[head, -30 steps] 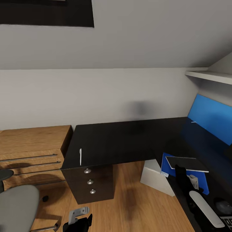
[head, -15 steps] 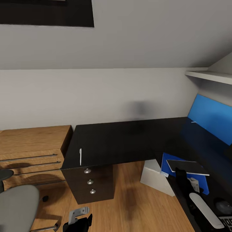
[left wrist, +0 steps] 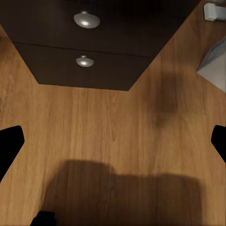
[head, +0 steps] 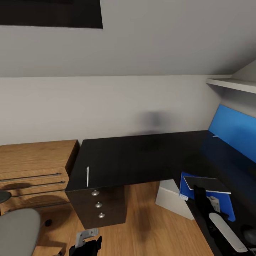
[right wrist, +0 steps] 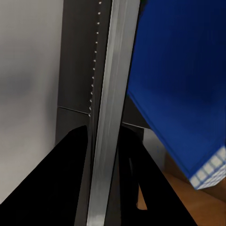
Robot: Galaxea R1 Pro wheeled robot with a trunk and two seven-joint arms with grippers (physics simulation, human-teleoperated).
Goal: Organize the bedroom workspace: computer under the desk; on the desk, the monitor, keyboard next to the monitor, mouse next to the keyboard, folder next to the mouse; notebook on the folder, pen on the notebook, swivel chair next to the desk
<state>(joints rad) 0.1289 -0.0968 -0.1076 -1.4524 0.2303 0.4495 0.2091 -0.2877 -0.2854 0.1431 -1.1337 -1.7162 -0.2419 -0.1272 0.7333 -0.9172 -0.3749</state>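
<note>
The glossy black L-shaped desk [head: 142,156] fills the middle of the head view. The white pen [head: 87,176] lies near its left front edge, above the drawer unit [head: 99,206]. On the desk's right wing lies the blue folder [head: 222,206], and the dark grey notebook [head: 208,184] sits over it. My right gripper [head: 199,189] [right wrist: 101,160] is shut on the notebook's edge [right wrist: 110,117], with the folder [right wrist: 183,75] beside it. The light grey computer [head: 170,199] stands under the desk. My left gripper [head: 87,244] [left wrist: 113,141] hangs open over the floor, facing the drawers. The swivel chair [head: 17,231] is at the lower left.
A wide upright panel with a bright blue face [head: 234,135], seemingly the monitor, stands on the desk's right side. A dark rounded mouse [head: 250,234] lies near the right edge. A low wooden chest of drawers adjoins the desk's left end. A wall shelf [head: 231,84] hangs above right.
The whole view has shifted slightly, so the camera moved. The notebook stays held in my right gripper and has shifted a little over the folder. The left gripper looks the same.
</note>
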